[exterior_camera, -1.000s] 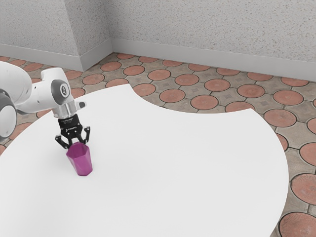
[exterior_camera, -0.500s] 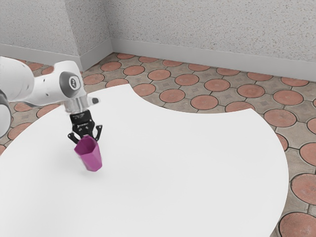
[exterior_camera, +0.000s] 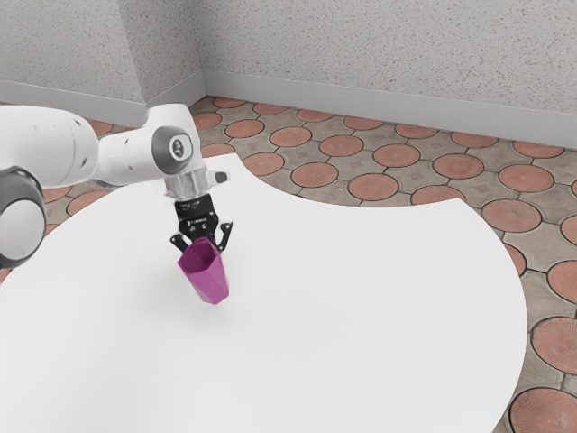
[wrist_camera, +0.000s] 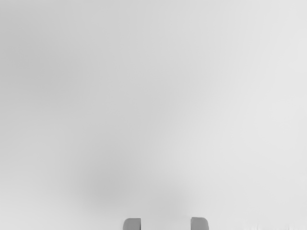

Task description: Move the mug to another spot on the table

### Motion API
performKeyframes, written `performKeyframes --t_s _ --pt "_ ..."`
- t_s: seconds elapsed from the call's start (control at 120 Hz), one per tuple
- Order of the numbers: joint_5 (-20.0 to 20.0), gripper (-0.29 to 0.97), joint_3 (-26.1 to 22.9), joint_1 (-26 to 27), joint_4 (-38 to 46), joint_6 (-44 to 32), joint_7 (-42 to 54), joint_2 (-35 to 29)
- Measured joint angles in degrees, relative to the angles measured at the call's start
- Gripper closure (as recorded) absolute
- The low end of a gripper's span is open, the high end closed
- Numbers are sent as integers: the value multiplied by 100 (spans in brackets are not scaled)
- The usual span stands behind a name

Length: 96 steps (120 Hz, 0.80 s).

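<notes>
Mug (exterior_camera: 206, 272) transport is the step in hand, as I read it: the purple, faceted mug hangs tilted from the pincer (exterior_camera: 202, 245) over the white worktop (exterior_camera: 361, 316), toward the exterior view's left and near the worktop's far edge. The pincer's two black fingers are drawn in on the mug's rim from two sides and have hold of it. The mug sits directly beneath the pincer, its mouth up at the fingers and its base angled toward the exterior view's right. Its base looks to be just off the surface, though I cannot tell that for sure. A soft shadow lies on the worktop (wrist_camera: 144, 96) below the hand in the wrist view. The next move calls for carrying the mug to an open spot, bringing it upright, lowering it until the base rests flat, and only then letting go, since a tilted mug could tip.
</notes>
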<state>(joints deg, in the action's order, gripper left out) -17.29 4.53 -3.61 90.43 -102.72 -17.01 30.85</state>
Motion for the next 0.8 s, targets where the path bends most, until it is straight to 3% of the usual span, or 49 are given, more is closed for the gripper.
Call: performKeyframes --t_s 0.3,0.8 --pt "37 76 -172 1 -706 -2 -103 634" --pt "53 76 -157 -25 -1044 28 -153 997"
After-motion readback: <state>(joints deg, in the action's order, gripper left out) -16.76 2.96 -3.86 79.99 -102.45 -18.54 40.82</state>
